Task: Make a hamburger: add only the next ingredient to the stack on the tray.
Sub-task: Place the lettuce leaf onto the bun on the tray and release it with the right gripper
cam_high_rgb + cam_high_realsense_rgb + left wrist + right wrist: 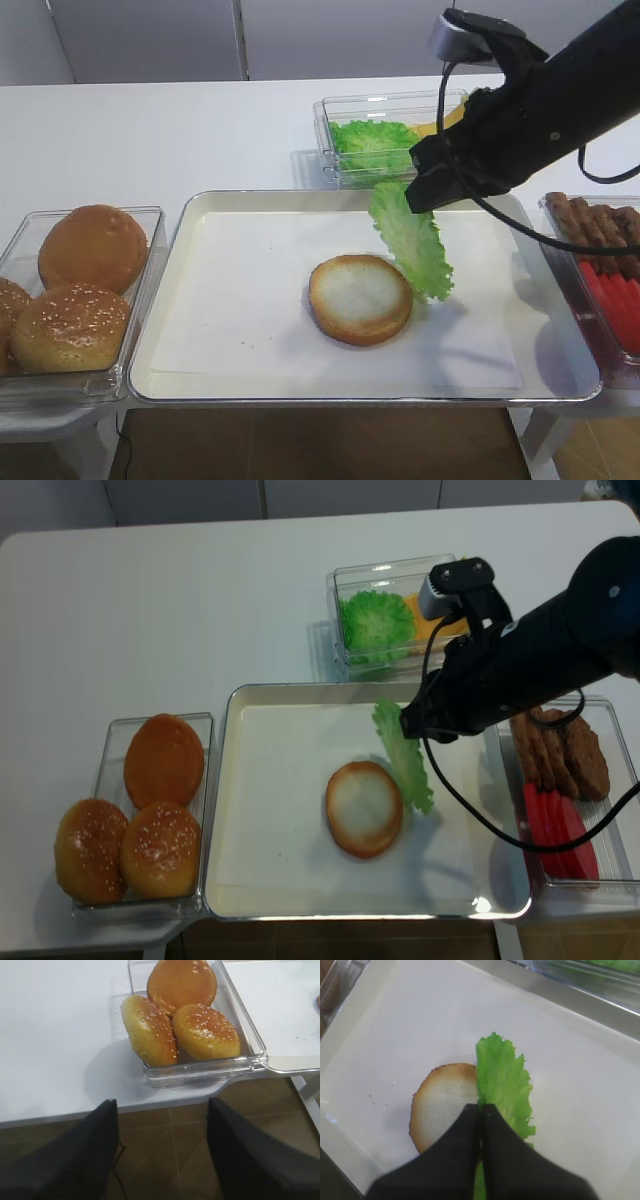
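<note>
Hanging from the right gripper, whose jaws are pinching it tight, the lettuce leaf is dangling beside the bun bottom on the tray, while the left gripper is standing open.

lettuce leaf base hidden, tomato slices cropped

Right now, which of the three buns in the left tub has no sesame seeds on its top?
The smooth bun at the back of the left tub; the two sesame buns nearer the table's front edge are speckled with seeds.
</note>
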`<action>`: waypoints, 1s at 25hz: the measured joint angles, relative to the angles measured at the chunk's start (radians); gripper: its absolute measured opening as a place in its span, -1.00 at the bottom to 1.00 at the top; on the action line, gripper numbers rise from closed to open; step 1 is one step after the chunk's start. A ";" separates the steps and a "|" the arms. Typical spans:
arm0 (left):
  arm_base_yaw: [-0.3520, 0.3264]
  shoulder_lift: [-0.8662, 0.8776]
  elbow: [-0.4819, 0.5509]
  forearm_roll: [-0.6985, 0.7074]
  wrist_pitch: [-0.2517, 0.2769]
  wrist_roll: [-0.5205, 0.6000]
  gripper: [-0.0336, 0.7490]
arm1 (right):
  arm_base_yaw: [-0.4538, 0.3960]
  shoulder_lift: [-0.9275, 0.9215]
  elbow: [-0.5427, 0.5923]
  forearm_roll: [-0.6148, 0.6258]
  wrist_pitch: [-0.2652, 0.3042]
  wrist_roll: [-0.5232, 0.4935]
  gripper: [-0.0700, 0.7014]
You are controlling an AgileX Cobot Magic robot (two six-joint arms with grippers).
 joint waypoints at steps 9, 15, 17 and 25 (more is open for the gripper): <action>0.000 0.000 0.000 0.000 0.000 0.000 0.16 | 0.000 0.027 0.000 0.107 0.050 -0.040 -0.81; 0.000 0.000 0.000 0.000 0.000 0.000 0.16 | 0.000 0.064 0.000 0.160 0.098 -0.057 -0.81; 0.000 0.000 0.000 0.000 0.000 0.000 0.16 | 0.000 0.073 0.000 0.180 0.105 -0.068 -0.81; 0.000 0.000 0.000 0.000 0.000 0.000 0.16 | 0.000 0.097 0.000 0.232 0.123 -0.089 -0.81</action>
